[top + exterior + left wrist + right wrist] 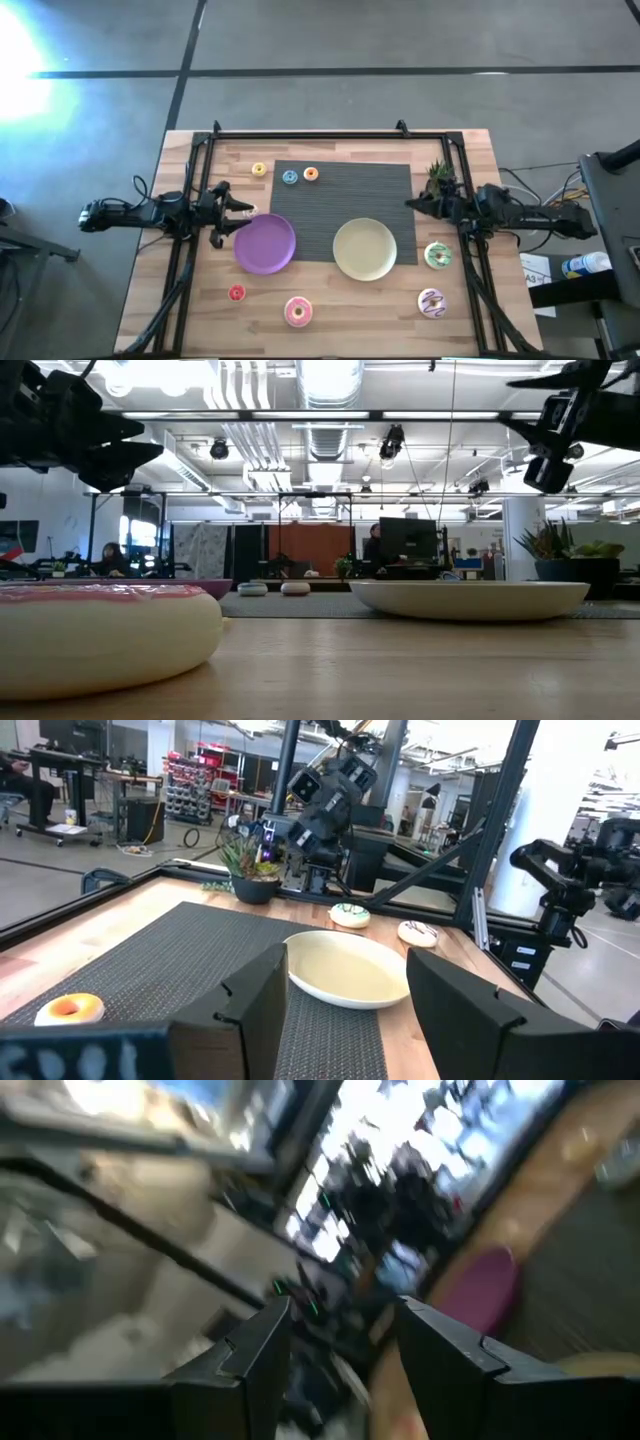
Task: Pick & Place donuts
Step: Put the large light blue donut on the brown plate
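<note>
A: Where are the donuts?

B: Pink donut (298,312) and red donut (236,293) near the table's front edge, below the purple plate (266,243). Green donut (437,256) and the white dark-streaked donut (432,302) lie right of the pale-yellow plate (365,249). Yellow (259,170), blue (290,177) and orange (311,174) tiny donuts sit at the dark mat's (340,190) far edge.

A: And the grippers?

B: Left gripper (243,218) hovers just left of the purple plate, fingers partly open, holding nothing. Right gripper (413,204) hangs at the mat's right edge, fingers apart, empty.

purple plate (265,244), pale-yellow plate (364,249), pink donut (298,311), green donut (437,256), dark ribbed mat (345,190)
</note>
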